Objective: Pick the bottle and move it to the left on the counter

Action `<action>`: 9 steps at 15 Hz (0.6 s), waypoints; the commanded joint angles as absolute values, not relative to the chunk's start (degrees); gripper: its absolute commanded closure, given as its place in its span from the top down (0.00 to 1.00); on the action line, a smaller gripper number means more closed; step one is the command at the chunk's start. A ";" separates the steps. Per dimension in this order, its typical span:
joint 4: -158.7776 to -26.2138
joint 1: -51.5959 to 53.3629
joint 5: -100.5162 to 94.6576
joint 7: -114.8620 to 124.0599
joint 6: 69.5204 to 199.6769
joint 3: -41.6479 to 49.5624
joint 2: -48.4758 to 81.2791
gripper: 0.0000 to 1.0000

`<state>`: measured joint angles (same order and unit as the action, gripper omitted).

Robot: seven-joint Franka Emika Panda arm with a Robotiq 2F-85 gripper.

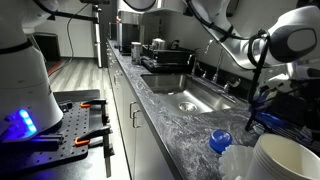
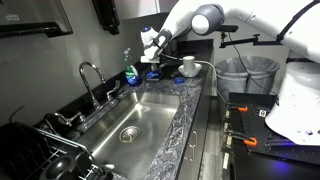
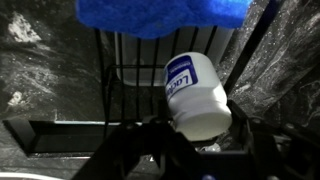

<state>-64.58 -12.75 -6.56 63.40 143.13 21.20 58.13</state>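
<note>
In the wrist view a small pale plastic bottle [image 3: 196,92] with a blue-lettered label sits tilted between my gripper's [image 3: 197,135] dark fingers, which are closing towards its sides. Below it are a black wire rack and the dark grey marbled counter [image 3: 30,70]. In both exterior views the arm reaches over the counter's [image 1: 170,130] [image 2: 192,110] end beyond the steel sink [image 1: 195,98] [image 2: 130,125]. The gripper [image 2: 151,50] [image 1: 262,95] hangs a little above the surface. I cannot make out the bottle in the exterior views.
A tall clear bottle with blue liquid [image 2: 131,72] stands by the faucet [image 2: 90,75]. A white cup [image 2: 188,66] is next to the gripper. A flat blue lid [image 1: 219,140] and white bowls [image 1: 285,160] lie at the counter's end. A blurred blue object [image 3: 160,15] fills the top of the wrist view.
</note>
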 commanded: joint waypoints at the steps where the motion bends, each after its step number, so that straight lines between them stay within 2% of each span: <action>1: -64.28 -12.79 -6.33 62.17 141.62 20.60 56.66 0.29; 5: -66.73 -11.97 -6.97 62.18 142.31 21.26 54.07 0.28; 9: -74.65 -9.44 -9.81 61.58 145.77 22.94 47.14 0.28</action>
